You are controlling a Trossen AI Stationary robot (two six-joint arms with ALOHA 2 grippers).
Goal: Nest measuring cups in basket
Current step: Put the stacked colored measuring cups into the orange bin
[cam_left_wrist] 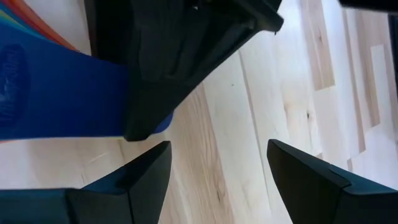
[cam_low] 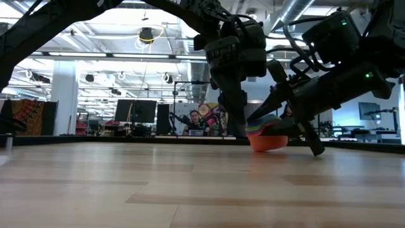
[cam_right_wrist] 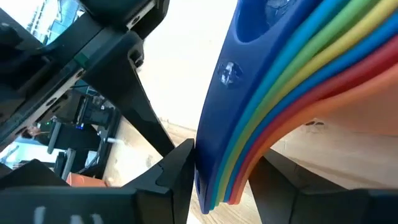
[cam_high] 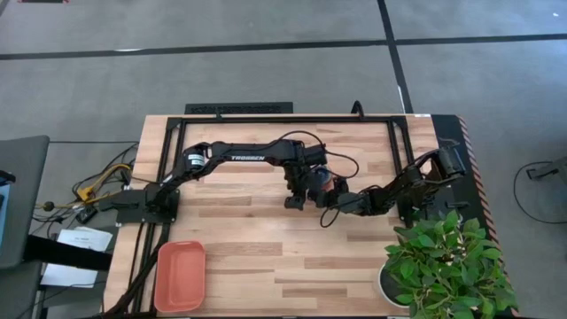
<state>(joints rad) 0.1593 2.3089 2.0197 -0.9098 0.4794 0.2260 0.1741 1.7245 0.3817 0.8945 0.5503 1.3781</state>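
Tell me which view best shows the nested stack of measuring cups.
The right wrist view: the cup stack fills it, its handles layered blue to coral between the right tool fingers. The low view shows it small on the table; the high view mostly hides it; the left wrist view shows mostly a blue handle.

Mid-table: stack of nested rainbow-coloured plastic measuring cups (cam_high: 330, 187) resting on the light wooden table (cam_high: 266, 257), handles fanned together.

Dark two-finger left gripper (cam_high: 295, 200) just beside the stack, on its left in the overhead view, fingers apart, nothing between them.

Dark two-finger right gripper (cam_right_wrist: 224, 171) on the stack's right side, one finger on each side of the fanned handles (cam_right_wrist: 292, 93).

Shallow rectangular salmon-orange plastic basket (cam_high: 180, 276) at the near left corner of the table, well apart from the stack.

Leafy green potted plant (cam_high: 443, 264) at the near right corner, near the right arm's base.
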